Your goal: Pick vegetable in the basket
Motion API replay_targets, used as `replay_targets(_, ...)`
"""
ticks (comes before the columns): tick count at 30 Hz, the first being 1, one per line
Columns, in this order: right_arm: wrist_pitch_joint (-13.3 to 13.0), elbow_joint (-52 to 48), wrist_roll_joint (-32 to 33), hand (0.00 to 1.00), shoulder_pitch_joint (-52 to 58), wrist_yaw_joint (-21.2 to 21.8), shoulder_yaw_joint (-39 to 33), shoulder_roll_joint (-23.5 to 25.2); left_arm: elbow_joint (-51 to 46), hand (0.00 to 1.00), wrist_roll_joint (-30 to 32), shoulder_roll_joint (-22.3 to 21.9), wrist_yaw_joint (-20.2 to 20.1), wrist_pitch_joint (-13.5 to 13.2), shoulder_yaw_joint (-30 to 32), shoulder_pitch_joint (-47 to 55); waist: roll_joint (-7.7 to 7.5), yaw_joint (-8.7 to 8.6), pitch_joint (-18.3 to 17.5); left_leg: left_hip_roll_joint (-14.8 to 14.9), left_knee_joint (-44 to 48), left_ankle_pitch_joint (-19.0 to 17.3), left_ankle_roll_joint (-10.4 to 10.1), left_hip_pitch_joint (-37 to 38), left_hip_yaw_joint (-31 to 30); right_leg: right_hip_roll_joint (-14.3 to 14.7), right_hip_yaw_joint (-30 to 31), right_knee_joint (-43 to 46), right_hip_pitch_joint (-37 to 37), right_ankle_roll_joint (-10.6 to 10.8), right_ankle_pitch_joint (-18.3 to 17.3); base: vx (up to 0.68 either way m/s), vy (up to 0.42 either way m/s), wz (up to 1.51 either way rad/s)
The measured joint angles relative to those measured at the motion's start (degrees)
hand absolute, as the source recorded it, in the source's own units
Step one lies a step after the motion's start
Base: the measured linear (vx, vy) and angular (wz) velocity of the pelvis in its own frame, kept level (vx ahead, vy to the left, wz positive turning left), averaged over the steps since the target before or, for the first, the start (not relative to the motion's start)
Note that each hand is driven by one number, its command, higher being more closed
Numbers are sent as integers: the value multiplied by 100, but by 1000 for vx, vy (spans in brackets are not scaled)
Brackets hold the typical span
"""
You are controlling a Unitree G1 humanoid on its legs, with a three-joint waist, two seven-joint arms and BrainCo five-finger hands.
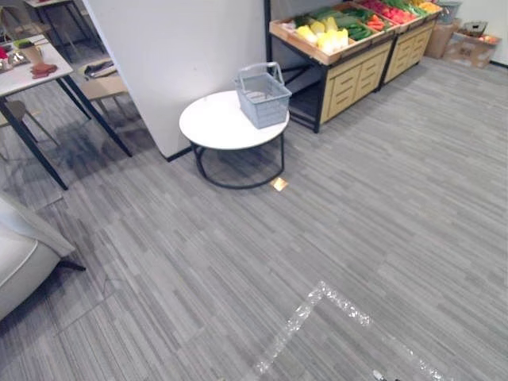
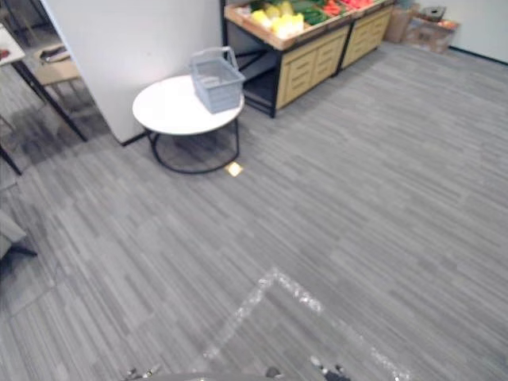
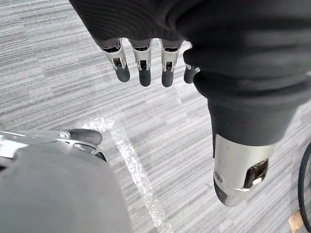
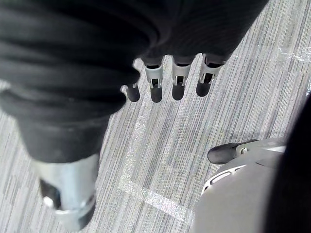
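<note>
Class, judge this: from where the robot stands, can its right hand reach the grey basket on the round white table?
Probably not. The right hand hangs open at the robot's side, while the basket sits on the table far across the floor. Nothing blocks the way; it likely must walk closer.

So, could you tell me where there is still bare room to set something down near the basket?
The round white table is bare on its left and near parts, bordered by the grey plastic basket at its far right rim. The wooden produce stand is crowded: yellow, green and red vegetables pack its trays.
</note>
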Motion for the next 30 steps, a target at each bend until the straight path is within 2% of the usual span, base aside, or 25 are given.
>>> replay_targets(7, -54, -14, 35, 0, -167, -17, 3, 49, -104, 0, -25, 4, 37, -62, 110, -62, -53, -2, 70, 4, 42, -26, -41, -87, 168, 4, 117, 4, -102, -2, 2, 7, -36, -9)
replay_targets(9, -57, -18, 59, 0, -163, -11, 3, 49, -101, 0, -203, 4, 34, -61, 141, -82, -62, 3, 111, 6, 72, -43, -67, -85, 193, 2, 136, 7, -99, -2, 2, 12, -36, -6)
replay_targets(12, -57, -25, 206, 0, -171, 28, 2, 50, -102, 0, -225, 0, 11, -61, 231, -95, -61, 15, 147, 41, 251, -109, -170, -102, 317, -4, 159, 59, -95, -8, -2, 5, -41, -14)
replay_targets(14, -57, -25, 253, 0, -170, 46, 1, 53, -102, 0, -226, -8, 6, -59, 273, -114, -53, 3, 180, 60, 338, -124, -192, -109, 330, -8, 156, 175, -116, -99, -64, -7, -51, -4)
replay_targets(16, -57, -24, 268, 0, -179, 46, 1, 73, -110, 0, -226, -4, 6, -58, 318, -173, -92, 3, 206, 99, 606, -168, -255, -239, 386, -26, 154, 409, -249, -299, -206, -18, -57, -2)
replay_targets(17, -57, -22, 267, 0, -210, 47, 7, 103, -134, 0, -226, 13, 7, -58, 355, -211, -159, 8, 247, 135, 951, -193, -284, -405, 445, -71, 153, 555, -324, -327, -308, -31, -101, 5)
replay_targets(18, -58, -20, 266, 0, -233, 50, 114, 120, -271, 0, -226, 57, 9, -56, 360, -225, -259, 5, 302, 261, 1840, -222, -310, -836, 462, -158, 140, 711, -392, -391, -409, -9, -160, 10)
replay_targets(19, -60, -24, 267, 0, -236, 48, 178, 101, -315, 0, -227, 95, 10, -56, 359, -254, -293, 7, 338, 353, 2291, -234, -301, -1035, 454, -174, 116, 759, -382, -414, -451, -11, -189, 18)
replay_targets(20, -64, -39, 267, 0, -246, 45, 304, 25, -447, 0, -262, 77, 10, -61, 343, -276, -218, 14, 433, 662, 3453, -198, -245, -1515, 425, -152, 64, 918, -354, -480, -573, 16, -146, 13)
replay_targets(22, -99, -73, 272, 0, -265, 45, 482, -113, -485, 0, -458, -5, -3, -85, 325, -314, -133, 14, 566, 945, 4360, 7, -92, -1887, 413, -128, 7, 1082, -237, -519, -694, 43, -66, 14)
replay_targets(23, -106, -79, 277, 0, -273, 47, 562, -145, -488, 0, -507, -24, -8, -96, 314, -328, -95, 23, 580, 957, 4565, -4, -75, -1966, 382, -167, -10, 1114, -176, -546, -762, 63, -15, 16)
replay_targets(25, -114, -133, 277, 0, -357, 54, 684, -257, -488, 0, -673, -26, -38, -101, 234, -376, -92, 17, 591, 761, 4592, -263, -93, -2248, 98, -292, -24, 1154, -166, -583, -908, 59, 33, 21)
replay_targets(27, -120, -203, 292, 0, -496, 55, 740, -272, -497, 0, -677, -21, -82, -160, 160, -408, -102, 43, 597, 610, 4105, -338, -90, -2529, -61, -413, -26, 1128, -162, -552, -945, 83, 69, 13)
replay_targets(28, -158, -255, 406, 0, -587, 55, 855, -313, -496, 0, -673, -22, -107, -193, 141, -416, -93, 64, 598, 528, 3434, -285, -70, -2666, -102, -496, -32, 1115, -153, -496, -979, 136, 103, 0)
replay_targets(30, -237, -308, 442, 0, -678, 43, 1021, -355, -482, 0, -658, -36, -114, -218, 103, -415, -20, 127, 618, 494, 2001, 143, -134, -2687, -247, -517, -49, 1022, -28, -365, -1037, 230, 175, -5)
